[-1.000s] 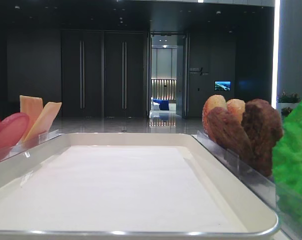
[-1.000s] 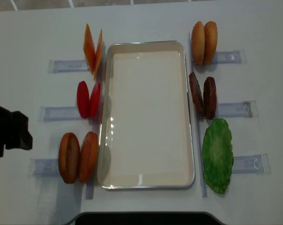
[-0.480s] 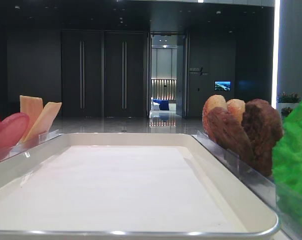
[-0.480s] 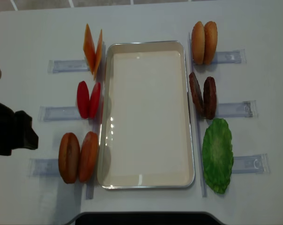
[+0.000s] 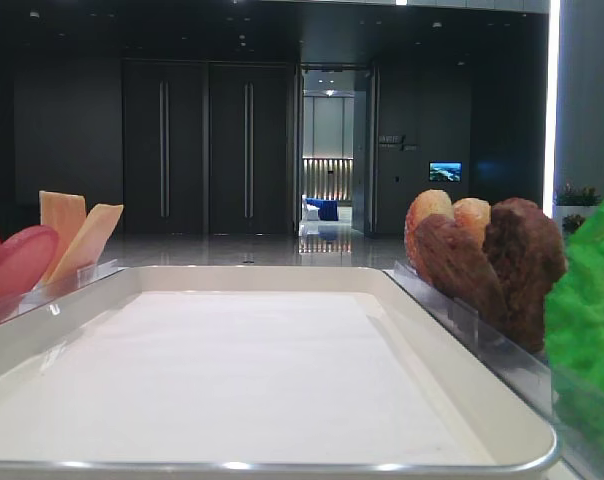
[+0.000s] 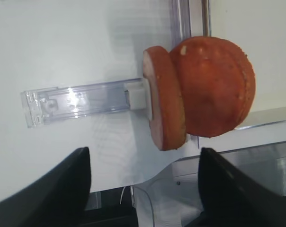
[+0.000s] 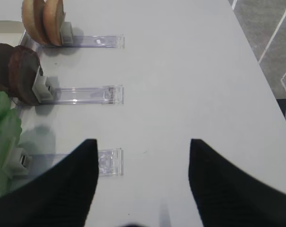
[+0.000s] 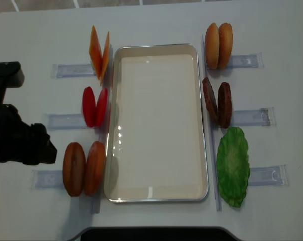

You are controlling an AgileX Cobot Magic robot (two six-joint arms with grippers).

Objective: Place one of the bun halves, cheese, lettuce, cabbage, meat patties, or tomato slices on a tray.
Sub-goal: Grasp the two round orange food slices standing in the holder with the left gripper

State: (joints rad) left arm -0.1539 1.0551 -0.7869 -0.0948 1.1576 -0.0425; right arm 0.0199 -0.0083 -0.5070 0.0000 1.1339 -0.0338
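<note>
The white tray [image 8: 156,46] lies in the middle of the table, its lining bare. Two bun halves [image 8: 84,168] stand on edge at its lower left, and two more [image 8: 218,45] at the upper right. Cheese [image 8: 100,55] and tomato slices [image 8: 95,106] stand along the left side, meat patties [image 8: 217,103] and lettuce [image 8: 233,165] along the right. My left gripper [image 6: 143,163] is open, just left of the lower-left bun halves [image 6: 200,90] and apart from them. My right gripper [image 7: 143,144] is open over bare table, right of the lettuce [image 7: 3,137].
Narrow clear plastic holders [image 8: 66,70] run outward from each food pair on both sides. My left arm [image 8: 18,145] fills the table's left edge. A holder shows just below the left gripper. A holder's end [image 7: 110,161] lies by the right gripper's left finger.
In the overhead view my left arm has moved right, closer to the lower-left bun halves. The food and the tray have not moved.
</note>
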